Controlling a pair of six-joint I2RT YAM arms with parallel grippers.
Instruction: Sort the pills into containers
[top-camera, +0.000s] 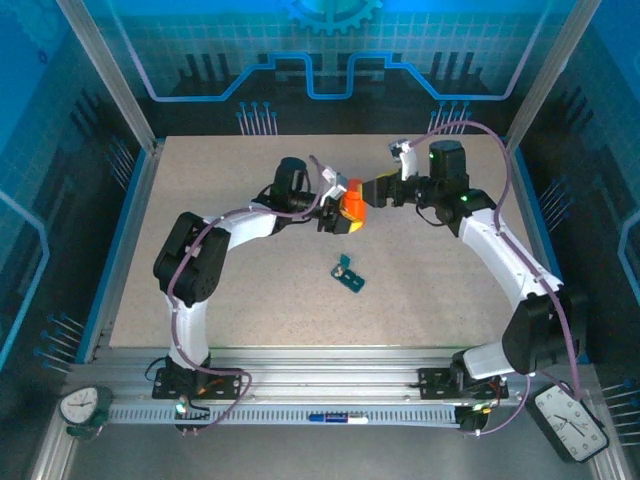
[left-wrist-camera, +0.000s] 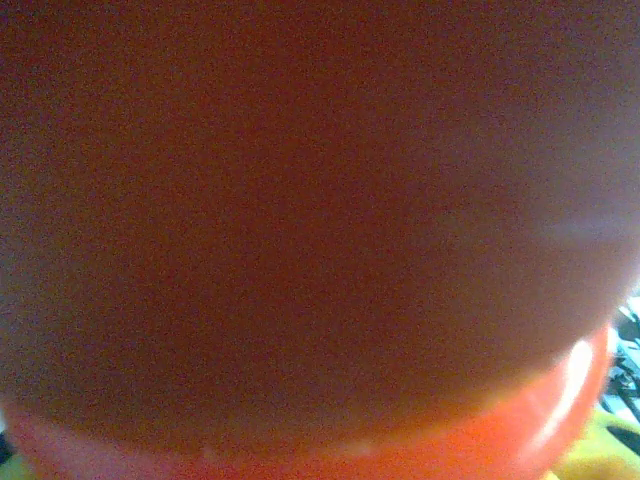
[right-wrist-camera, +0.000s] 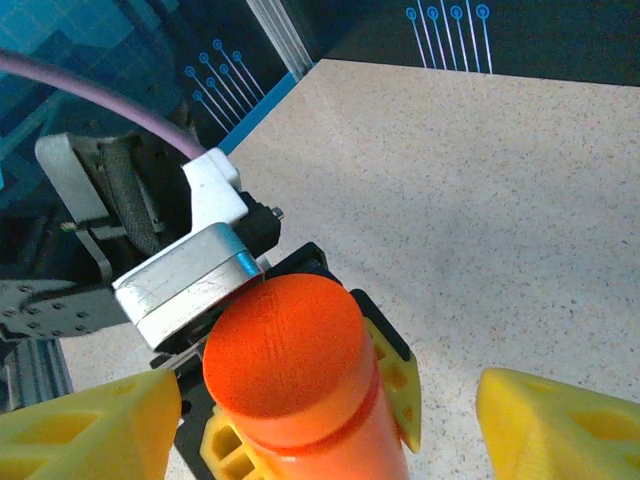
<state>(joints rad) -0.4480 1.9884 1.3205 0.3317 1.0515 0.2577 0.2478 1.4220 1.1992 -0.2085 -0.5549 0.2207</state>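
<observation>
An orange pill bottle (top-camera: 352, 207) is held up above the table's far middle, with my left gripper (top-camera: 340, 212) shut on its body. Its yellow fingers (right-wrist-camera: 398, 385) clamp the bottle just below the orange cap (right-wrist-camera: 285, 345), which is on. The bottle's wall (left-wrist-camera: 320, 230) presses close against the left wrist camera. My right gripper (right-wrist-camera: 325, 415) is open, with one yellow finger on each side of the cap and a gap to both. The dark-teal pill box (top-camera: 348, 275) lies on the table nearer the arms, with one small lid raised.
The speckled table (top-camera: 230, 280) is bounded by a blue rim and aluminium posts, with a back wall close behind the grippers. Two clocks (top-camera: 572, 420) sit beyond the near corners.
</observation>
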